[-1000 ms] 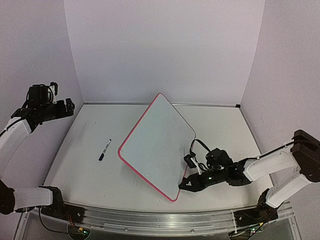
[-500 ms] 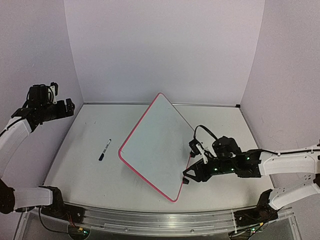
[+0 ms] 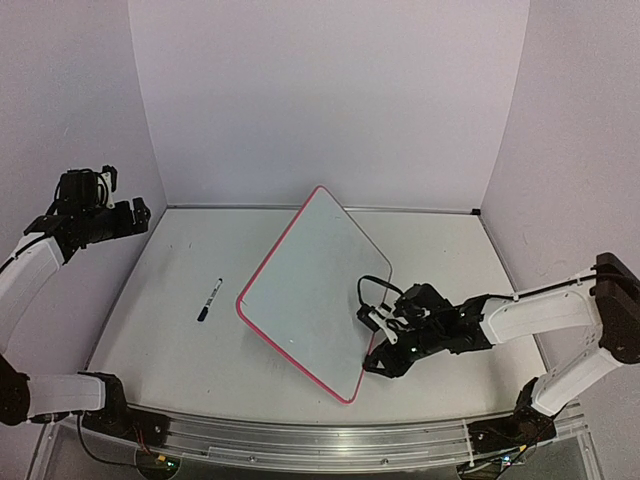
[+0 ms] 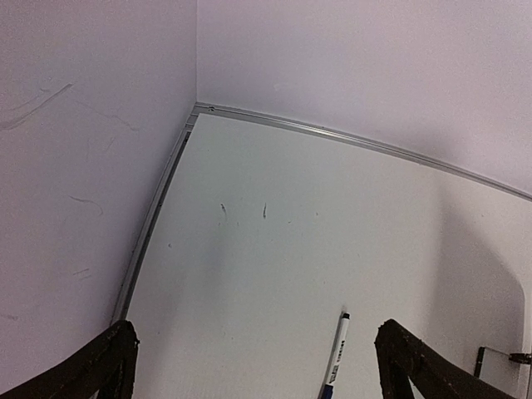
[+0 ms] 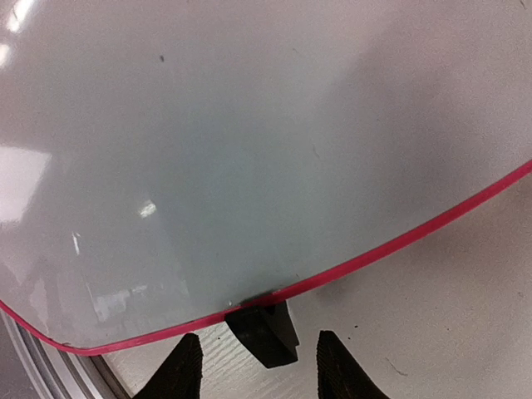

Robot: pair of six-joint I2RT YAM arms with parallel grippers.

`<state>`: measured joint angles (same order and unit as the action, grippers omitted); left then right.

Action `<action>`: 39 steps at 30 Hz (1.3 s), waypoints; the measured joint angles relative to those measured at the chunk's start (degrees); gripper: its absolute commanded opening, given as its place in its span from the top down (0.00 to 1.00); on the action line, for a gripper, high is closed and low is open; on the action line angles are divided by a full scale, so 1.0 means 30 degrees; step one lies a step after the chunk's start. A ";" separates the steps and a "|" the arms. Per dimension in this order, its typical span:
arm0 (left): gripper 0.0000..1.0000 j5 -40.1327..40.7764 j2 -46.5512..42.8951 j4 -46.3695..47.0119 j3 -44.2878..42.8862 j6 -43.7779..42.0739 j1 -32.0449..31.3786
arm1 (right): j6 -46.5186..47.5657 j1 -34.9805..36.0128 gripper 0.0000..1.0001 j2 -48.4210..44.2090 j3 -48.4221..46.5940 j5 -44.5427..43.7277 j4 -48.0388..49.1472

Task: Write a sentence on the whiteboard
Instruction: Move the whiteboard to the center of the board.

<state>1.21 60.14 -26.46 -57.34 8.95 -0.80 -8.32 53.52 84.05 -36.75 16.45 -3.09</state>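
The whiteboard (image 3: pixel 315 290), white with a red-pink rim, sits turned diagonally on the table; its face is blank. My right gripper (image 3: pixel 378 361) is low at the board's near right edge. In the right wrist view the whiteboard (image 5: pixel 249 150) fills the frame and the right gripper (image 5: pixel 258 341) stands open, one finger on either side of a black clip foot (image 5: pixel 264 330) under the rim, with gaps on both sides. My left gripper (image 3: pixel 135 212) hangs wide open high at the far left, holding nothing. A marker (image 3: pixel 209 299) lies left of the board.
The marker (image 4: pixel 337 366) shows between the fingers of the left gripper (image 4: pixel 258 366), far below it on the table. Lilac walls close the table on three sides. A metal rail (image 3: pixel 320 440) runs along the near edge.
The right arm lifted and pulled back a little, then came down again at the board's near right edge. The left arm, marker and board have not moved.
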 measured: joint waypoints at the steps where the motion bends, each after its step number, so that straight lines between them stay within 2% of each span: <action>1: 0.01 0.0000 0.0007 0.0000 0.0000 0.0000 0.0000 | 0.0066 0.0000 0.63 0.0299 -0.0168 0.0182 0.0036; 9: 0.01 -0.0007 0.0117 0.0000 0.0000 0.0000 0.0000 | 0.0270 0.0197 0.76 0.0707 -0.0401 0.0328 0.0182; 17: 0.01 -0.0058 0.0270 0.0000 0.0000 0.0007 0.0000 | -0.0408 0.2069 0.86 0.1974 -0.0656 -0.1180 0.1741; 21: 0.01 -0.0066 0.0270 0.0000 0.0000 0.0007 0.0000 | -0.0860 0.3060 1.00 0.2616 -0.0998 -0.2725 0.2747; 24: 0.00 -0.0073 0.0270 0.0007 0.0000 0.0015 0.0000 | -0.1603 0.3847 1.00 0.3330 -0.1749 -0.4393 0.3082; 30: 0.01 -0.0590 0.0270 0.0007 0.0000 0.0087 0.0000 | -0.5530 0.5559 1.00 0.6433 -0.5085 -0.8954 0.2178; 39: 0.00 -0.1370 0.0270 0.0022 0.0000 0.0444 0.0000 | -1.1344 0.6397 1.00 1.0652 -1.1686 -1.3748 -0.1829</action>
<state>-2.90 60.95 -26.39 -57.34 10.28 -0.80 -42.35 72.71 116.01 -71.81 -24.80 -8.58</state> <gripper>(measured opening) 0.994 0.103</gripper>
